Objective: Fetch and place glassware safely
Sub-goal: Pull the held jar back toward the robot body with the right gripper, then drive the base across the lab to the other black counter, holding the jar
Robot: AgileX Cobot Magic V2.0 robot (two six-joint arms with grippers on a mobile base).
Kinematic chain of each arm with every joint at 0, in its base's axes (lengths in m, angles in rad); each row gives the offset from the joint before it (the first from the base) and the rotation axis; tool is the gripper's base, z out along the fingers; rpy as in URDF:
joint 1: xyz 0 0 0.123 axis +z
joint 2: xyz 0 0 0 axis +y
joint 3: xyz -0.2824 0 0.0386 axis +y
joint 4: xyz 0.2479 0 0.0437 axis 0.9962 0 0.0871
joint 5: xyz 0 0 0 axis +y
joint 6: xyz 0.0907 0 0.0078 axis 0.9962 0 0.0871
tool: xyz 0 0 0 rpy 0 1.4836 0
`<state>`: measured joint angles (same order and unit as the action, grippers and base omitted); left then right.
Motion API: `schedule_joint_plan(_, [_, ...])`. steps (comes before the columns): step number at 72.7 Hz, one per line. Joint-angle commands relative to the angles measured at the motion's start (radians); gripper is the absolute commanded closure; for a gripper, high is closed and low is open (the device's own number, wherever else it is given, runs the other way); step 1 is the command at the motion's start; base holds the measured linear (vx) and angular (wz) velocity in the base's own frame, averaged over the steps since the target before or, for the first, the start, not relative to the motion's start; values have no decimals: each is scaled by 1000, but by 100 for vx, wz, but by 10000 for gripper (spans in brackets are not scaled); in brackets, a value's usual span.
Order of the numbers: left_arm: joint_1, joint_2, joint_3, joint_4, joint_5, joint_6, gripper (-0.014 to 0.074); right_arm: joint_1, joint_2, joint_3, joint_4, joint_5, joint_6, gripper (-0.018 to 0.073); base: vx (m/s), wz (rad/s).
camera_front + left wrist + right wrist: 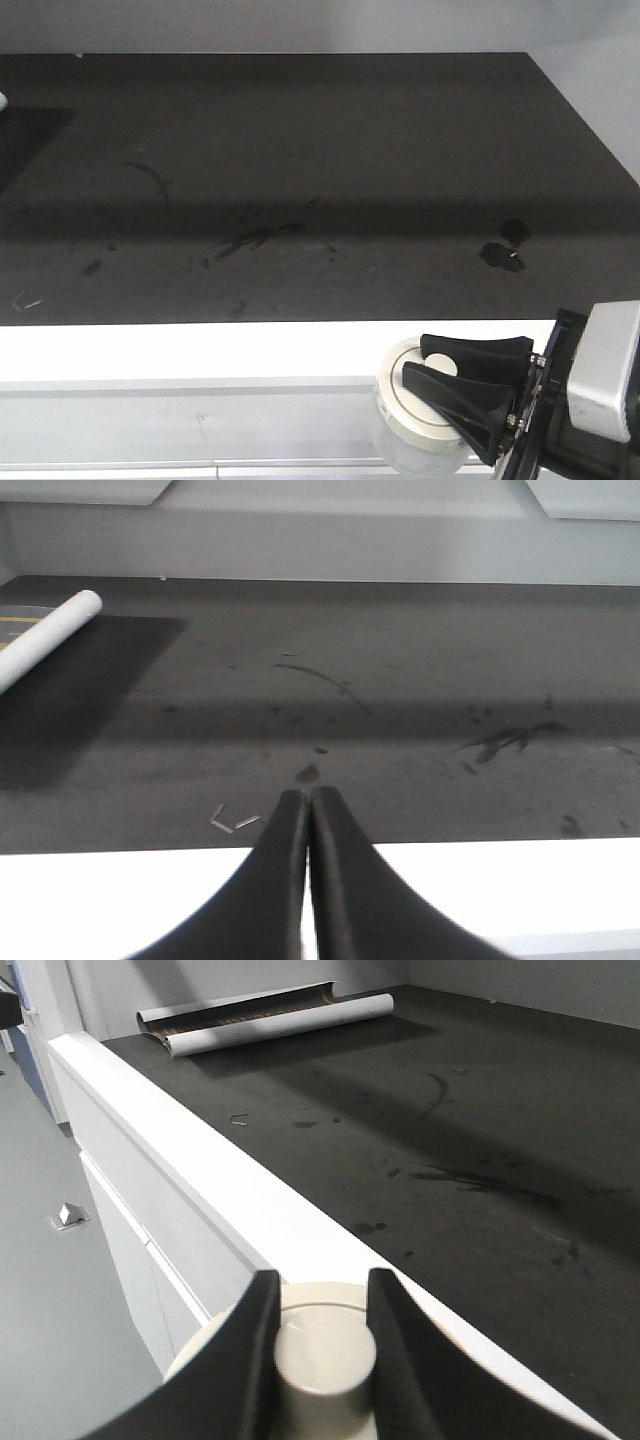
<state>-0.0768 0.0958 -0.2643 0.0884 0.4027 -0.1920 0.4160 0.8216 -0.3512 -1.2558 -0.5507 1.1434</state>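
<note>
The small squat clear glass jar with a wide cream-white lid (398, 410) is gripped by its central knob (325, 1360) in the right tool (417, 360), just outside the white front edge of the dark matte counter (300, 150). The left tool (307, 796) is closed on nothing above that edge. Since only the lid is held, the jar should be lifted clear of the lip, carried upright and lowered gently onto bare counter before release.
</note>
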Motion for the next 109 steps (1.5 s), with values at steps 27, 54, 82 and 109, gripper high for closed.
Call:
schedule_joint_plan(27, [-8, 9, -26, -5, -70, -1, 603, -2, -8, -31, 39, -46, -7, 560, -4, 45])
schedule_joint_plan(54, [-8, 9, -26, -5, -70, -1, 603, -2, -8, -31, 39, -46, -7, 560, -6, 65])
schedule_joint_plan(82, [-8, 9, -26, -5, -70, -1, 603, -2, -8, -31, 39, -46, -7, 560, 1, 68])
schedule_joint_plan(109, [-8, 9, -26, -5, -70, -1, 603, -2, -8, -31, 39, -46, -7, 560, 8, 94])
